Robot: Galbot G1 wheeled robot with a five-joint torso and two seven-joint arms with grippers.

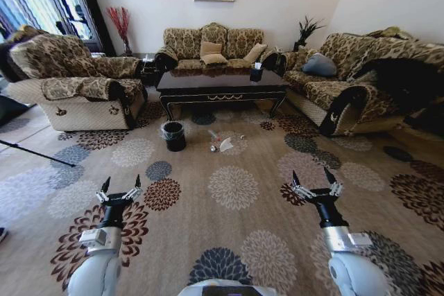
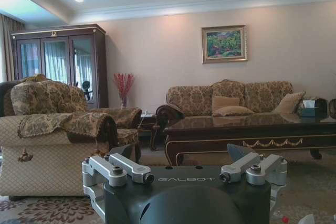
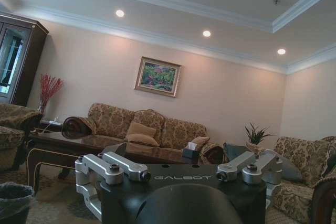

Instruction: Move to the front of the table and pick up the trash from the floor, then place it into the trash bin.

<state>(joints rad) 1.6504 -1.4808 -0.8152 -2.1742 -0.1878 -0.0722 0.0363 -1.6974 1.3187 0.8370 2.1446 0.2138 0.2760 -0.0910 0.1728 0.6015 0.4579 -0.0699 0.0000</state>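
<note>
The dark brown table (image 1: 220,88) stands ahead, in front of the middle sofa. On the carpet before it lies the trash (image 1: 222,143): crumpled white paper, a small silvery can and a thin stick. The black trash bin (image 1: 173,136), lined with clear plastic, stands just left of the trash. My left gripper (image 1: 119,188) and right gripper (image 1: 316,184) are held out level, well above the carpet, well short of the trash, both open and holding nothing. The left wrist view shows the left gripper (image 2: 184,163) facing the table (image 2: 252,129). The right wrist view shows the right gripper (image 3: 184,163), the bin (image 3: 13,200) and the table (image 3: 79,142).
A patterned armchair (image 1: 76,88) stands on the left and a long sofa (image 1: 347,77) on the right, with a third sofa (image 1: 214,46) behind the table. A dark tripod leg (image 1: 35,152) crosses the floor at the left. A tissue box (image 1: 256,71) sits on the table.
</note>
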